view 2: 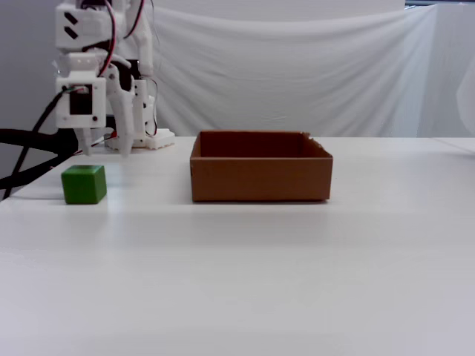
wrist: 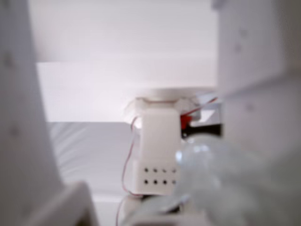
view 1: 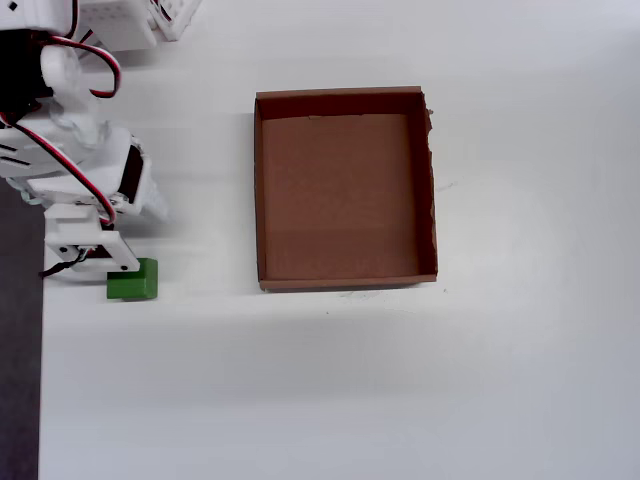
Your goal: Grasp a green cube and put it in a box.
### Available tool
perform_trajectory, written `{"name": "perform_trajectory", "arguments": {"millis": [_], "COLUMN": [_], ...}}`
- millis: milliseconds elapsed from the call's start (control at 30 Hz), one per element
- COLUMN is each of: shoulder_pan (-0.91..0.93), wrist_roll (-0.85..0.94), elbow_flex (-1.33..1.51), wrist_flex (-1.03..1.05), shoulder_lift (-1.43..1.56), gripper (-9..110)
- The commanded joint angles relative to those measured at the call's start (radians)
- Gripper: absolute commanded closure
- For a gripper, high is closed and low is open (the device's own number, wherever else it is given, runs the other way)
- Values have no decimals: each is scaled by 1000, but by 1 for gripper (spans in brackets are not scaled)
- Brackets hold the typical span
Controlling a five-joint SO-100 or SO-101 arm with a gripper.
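The green cube (view 2: 83,184) sits on the white table at the left, apart from the box. It also shows in the overhead view (view 1: 134,282), partly under the arm. My gripper (view 2: 105,150) points down, open and empty, with its tips a little above the cube and slightly behind it. In the overhead view the gripper (view 1: 98,256) overlaps the cube's upper left corner. The brown cardboard box (view 2: 260,178) stands empty in the middle of the table (view 1: 345,93). The wrist view is blurred and shows only white fingers (wrist: 23,141) and the arm's base; the cube is out of that view.
The arm's white base (view 2: 141,137) with red and black cables stands behind the cube at the far left. The table's left edge (view 1: 40,380) runs close beside the cube. A white cloth (view 2: 297,74) hangs behind the table.
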State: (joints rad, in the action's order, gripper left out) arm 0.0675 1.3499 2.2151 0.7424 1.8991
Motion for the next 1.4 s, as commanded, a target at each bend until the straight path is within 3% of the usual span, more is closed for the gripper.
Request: {"name": "perform_trajectory", "arguments": {"millis": [0, 467, 933, 1367], "shoulder_pan": [3, 60, 58, 38], "wrist_roll": [23, 121, 110, 121], "elbow_flex": [-71, -150, -333, -396], "wrist_flex": [8, 130, -20, -2], "shoulder_lift": [2, -38, -261, -368], "gripper": [80, 73, 73, 75]}}
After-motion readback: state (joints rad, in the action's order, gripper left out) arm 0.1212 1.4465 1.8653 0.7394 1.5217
